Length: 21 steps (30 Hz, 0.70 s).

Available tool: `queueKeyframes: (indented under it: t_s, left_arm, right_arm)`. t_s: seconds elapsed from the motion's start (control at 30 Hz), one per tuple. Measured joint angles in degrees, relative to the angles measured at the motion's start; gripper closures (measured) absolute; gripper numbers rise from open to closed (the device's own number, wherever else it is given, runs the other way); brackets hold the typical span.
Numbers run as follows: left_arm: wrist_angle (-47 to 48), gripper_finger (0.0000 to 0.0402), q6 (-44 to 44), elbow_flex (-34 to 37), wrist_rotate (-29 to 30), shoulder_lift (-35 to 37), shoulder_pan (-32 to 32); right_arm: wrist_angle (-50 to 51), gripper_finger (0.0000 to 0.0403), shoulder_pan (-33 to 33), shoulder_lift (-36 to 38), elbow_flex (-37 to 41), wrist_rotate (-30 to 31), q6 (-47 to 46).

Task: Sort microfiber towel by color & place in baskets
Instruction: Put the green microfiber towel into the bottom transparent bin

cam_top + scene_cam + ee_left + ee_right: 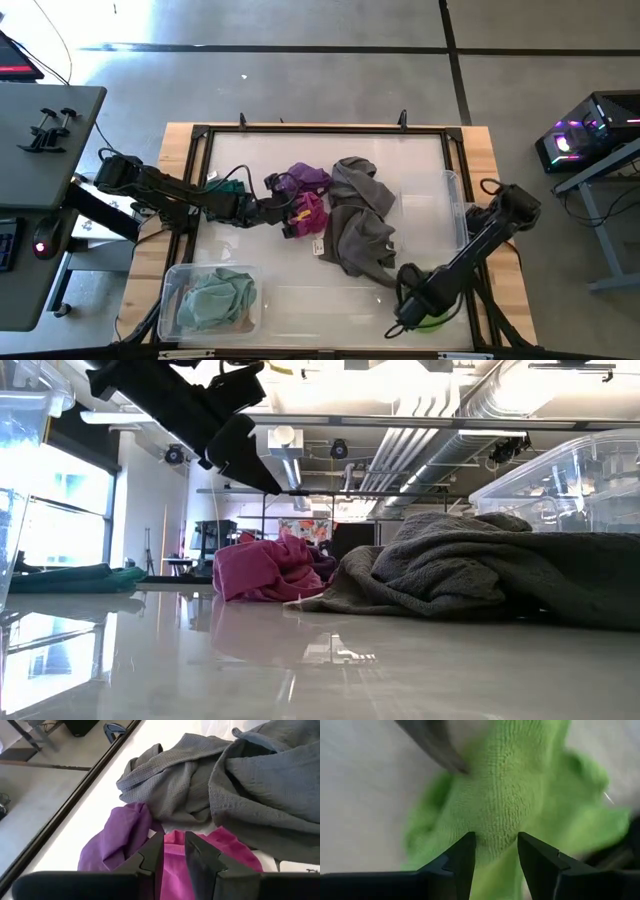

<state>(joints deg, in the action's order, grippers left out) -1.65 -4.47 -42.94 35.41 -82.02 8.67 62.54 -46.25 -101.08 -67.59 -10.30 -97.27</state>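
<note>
A magenta cloth (308,215) (227,842) and a purple cloth (305,180) (120,832) lie mid-table, beside a large crumpled grey towel (360,225) (240,785). My left gripper (283,210) (174,852) hovers above the magenta cloth with its fingers a little apart and nothing between them; the low view shows it clear of the cloth. A lime green cloth (433,321) (505,795) lies near the table's front right. My right gripper (410,318) (496,845) points down at it, open, with a raised fold between its fingertips. My right gripper comes at the lime green cloth from above, with one finger (465,850) on each side of a raised fold (495,827). I cannot tell whether the fingertips touch the cloth.
A clear basket (170,290) at the front left holds a pale green cloth (215,298). A second clear basket (452,195) (570,475) stands at the right, next to the grey towel. A black frame (200,135) runs round the table top.
</note>
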Motion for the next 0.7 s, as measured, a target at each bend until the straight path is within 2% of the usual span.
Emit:
queueKeyframes:
  t_s: [0.07, 0.23, 0.3, 0.47, 0.6, 0.7]
  left_arm:
    - [0.01, 0.0335, -1.08, 0.0, -0.22, 0.0, 0.02]
    - [0.03, 0.0335, -1.36, 0.0, -0.24, 0.0, 0.77]
    - [0.03, 0.0335, -1.64, 0.0, -0.24, 0.0, 1.21]
    - [0.02, 0.0335, -1.79, 0.0, -0.25, 0.0, 2.48]
    - [0.02, 0.0335, -0.84, 0.0, -0.23, 0.0, 3.04]
    - [-0.14, 0.0335, -0.82, 0.0, -0.23, 0.0, 3.04]
  right_arm:
    - [-0.81, 0.0257, -0.51, -0.33, 0.0, -1.69, 0.9]
    - [-6.59, 0.027, -1.61, -0.5, 0.0, 5.81, 3.04]
    - [-7.09, 0.028, -2.07, -0.63, 0.0, 7.07, 2.83]
    - [-6.18, 0.0323, -5.71, -1.92, 0.3, 7.14, 3.14]
    - [-12.09, 0.0366, -8.51, -1.94, 4.39, 7.55, 2.27]
    - [-18.75, 0.0396, -9.72, -1.72, 6.36, 12.65, 4.91]
